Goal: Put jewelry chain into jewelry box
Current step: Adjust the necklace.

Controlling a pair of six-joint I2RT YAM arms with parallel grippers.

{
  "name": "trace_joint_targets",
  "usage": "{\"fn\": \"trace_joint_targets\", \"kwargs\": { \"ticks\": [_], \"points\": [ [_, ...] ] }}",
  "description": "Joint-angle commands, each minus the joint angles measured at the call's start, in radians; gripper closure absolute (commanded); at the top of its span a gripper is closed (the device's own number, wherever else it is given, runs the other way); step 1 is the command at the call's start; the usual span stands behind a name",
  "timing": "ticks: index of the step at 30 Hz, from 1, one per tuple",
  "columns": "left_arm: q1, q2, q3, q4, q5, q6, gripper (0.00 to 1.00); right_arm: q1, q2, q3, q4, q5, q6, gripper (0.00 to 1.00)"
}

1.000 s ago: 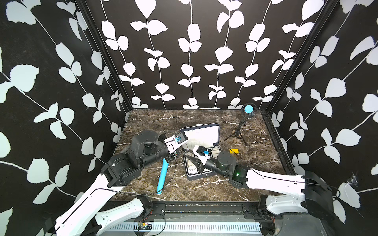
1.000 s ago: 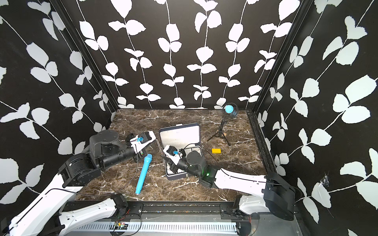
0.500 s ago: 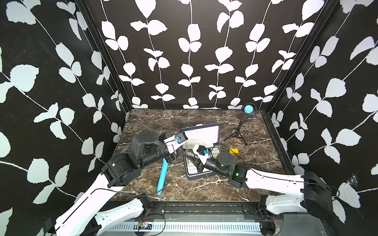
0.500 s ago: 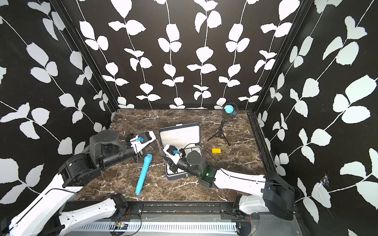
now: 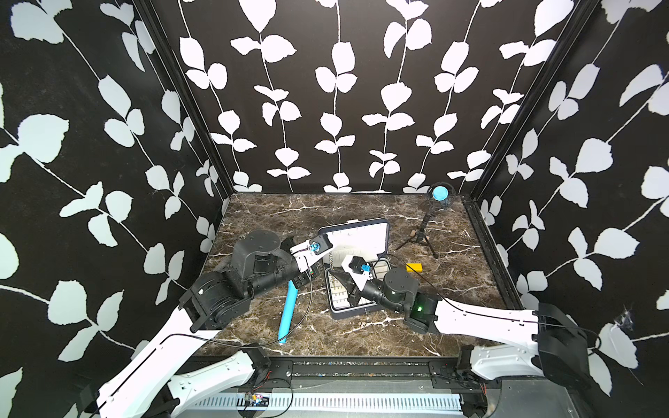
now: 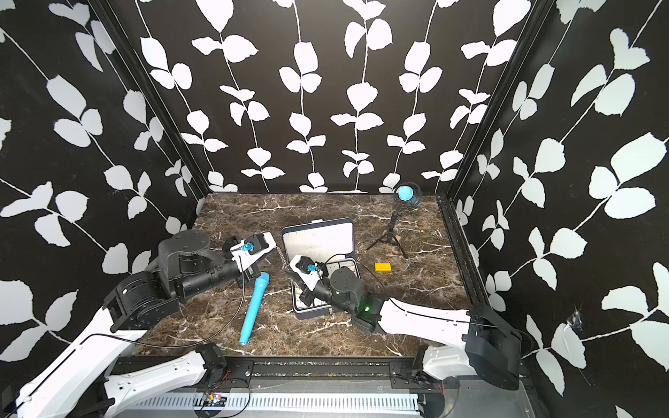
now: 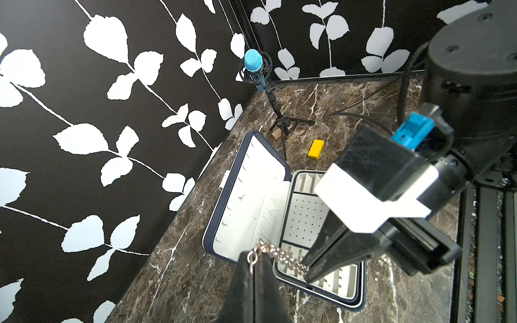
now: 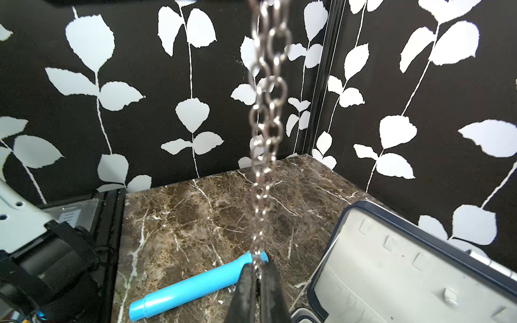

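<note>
Two arms share one load above a marble tabletop. The left end effector is pinched together on the ringed upper end of the jewelry chain. The right end effector is clamped on the chain's lower end, so the silvery links run in a nearly straight line between the two sets of fingertips. In both top views the chain hangs clear of the tabletop at the left edge of the jewelry box, near where the tray meets the raised lid, and none of it rests in a compartment yet. The box stands open, its white-lined lid tilted back, which leaves the gridded tray reachable from above. Gripping both ends appears meant to stop the limp links from swinging or bunching while they are steered over a compartment. A blue tube lies on the tabletop just left of the box. A yellow block and a tripod microphone stand well apart to its right, and neither is involved.
</note>
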Motion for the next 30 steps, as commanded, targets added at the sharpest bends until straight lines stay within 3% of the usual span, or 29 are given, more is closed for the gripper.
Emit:
{"fn": "trace_joint_targets", "kwargs": {
  "ticks": [1, 7, 12, 18, 22, 30],
  "points": [
    [0.003, -0.012, 0.002, 0.027, 0.012, -0.007, 1.00, 0.009, -0.009, 0.024, 0.046, 0.001, 0.014, 1.00],
    [0.003, -0.018, -0.012, 0.038, 0.002, -0.021, 1.00, 0.009, -0.045, 0.010, 0.026, 0.015, 0.027, 1.00],
    [0.003, -0.032, -0.091, 0.128, -0.025, -0.105, 1.00, 0.008, -0.125, -0.010, -0.075, 0.051, 0.052, 1.00],
    [0.003, -0.038, -0.281, 0.437, -0.122, -0.316, 1.00, -0.016, -0.232, -0.049, -0.216, 0.101, 0.109, 1.00],
    [0.003, -0.042, -0.405, 0.618, -0.164, -0.405, 1.00, -0.096, -0.281, -0.079, -0.290, 0.126, 0.195, 1.00],
    [0.003, 0.044, -0.589, 0.944, -0.287, -0.535, 1.00, -0.236, -0.165, -0.049, -0.232, 0.107, 0.332, 1.00]
  ]
}}
